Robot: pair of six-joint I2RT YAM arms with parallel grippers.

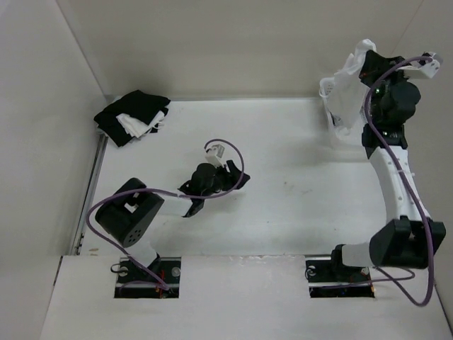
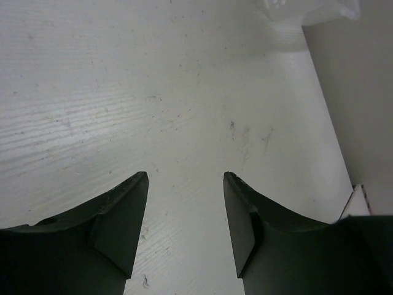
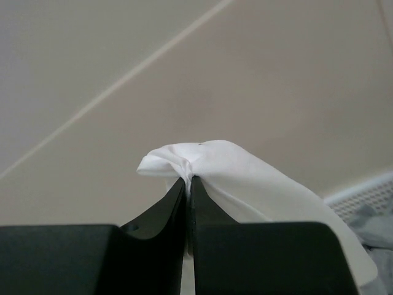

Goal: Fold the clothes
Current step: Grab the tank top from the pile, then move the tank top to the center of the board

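The white camisole top (image 1: 345, 91) hangs in the air at the back right corner, bunched and drooping toward the table. My right gripper (image 1: 367, 65) is raised high and shut on the top's upper edge. In the right wrist view the gripper (image 3: 188, 179) has its jaws pressed together on a pinched fold of the white fabric (image 3: 239, 175), which spills over to the right. My left gripper (image 1: 219, 191) sits low over the middle of the table, apart from the top. The left wrist view shows it (image 2: 186, 175) open and empty above bare table, with a white basket's lower edge (image 2: 307, 9) far off.
A black-and-white heap of garments (image 1: 133, 117) lies at the back left corner. Pale walls close off the left, back and right sides. In the right wrist view, a grey cloth piece (image 3: 371, 224) and a perforated edge (image 3: 362, 187) show at the lower right.
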